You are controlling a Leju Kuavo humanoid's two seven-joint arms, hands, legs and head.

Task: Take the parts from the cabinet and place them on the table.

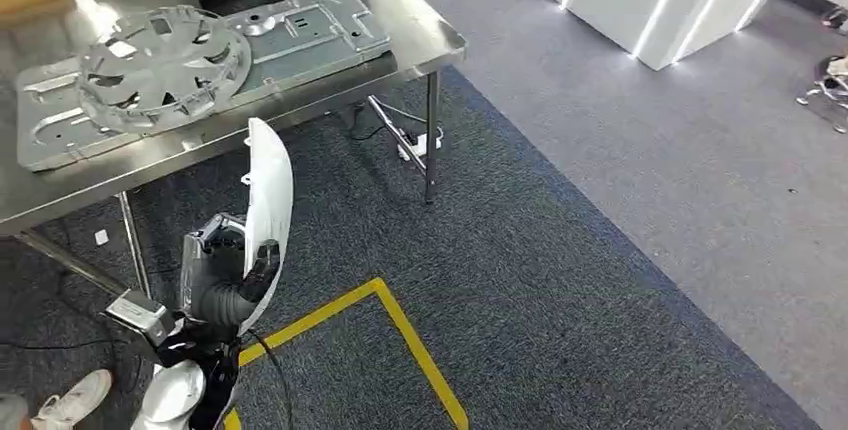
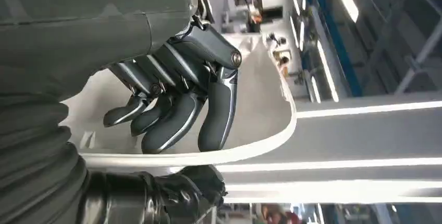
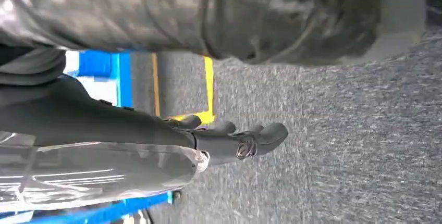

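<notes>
Grey carpet (image 1: 600,250) with a yellow floor line (image 1: 400,325) underfoot; stainless desk (image 1: 440,45) sits ahead of the left hand (image 1: 225,275), already carrying a flat grey metal panel (image 1: 320,35) with a round spoked part (image 1: 160,65) lying on top of it.

Left hand is clamped on a white curved part (image 1: 268,200); left wrist view shows dark fingers (image 2: 172,122) lying across its concave inner face, thumb (image 2: 200,182) on the other side of the rim; part stands just short of the desk's near edge, not touching it.

Right hand (image 3: 234,140) hangs over the carpet, holding nothing, fingers straight and close together; a clear gap between them isn't visible, reads as empty and loosely open.

Risks, my read: grip is near one end only, so the long free end acts as a lever; a swing or a knock against the desk edge could twist the part out of the fingers; smooth plastic face won't help. Setting down on the spoked part or panel could leave it rocking or sliding off; free desk space beyond the hand looks tight.

Orientation: long axis runs roughly upright, rising from the hand; free end tapers toward the desk edge; concave face turned toward the palm.
</notes>
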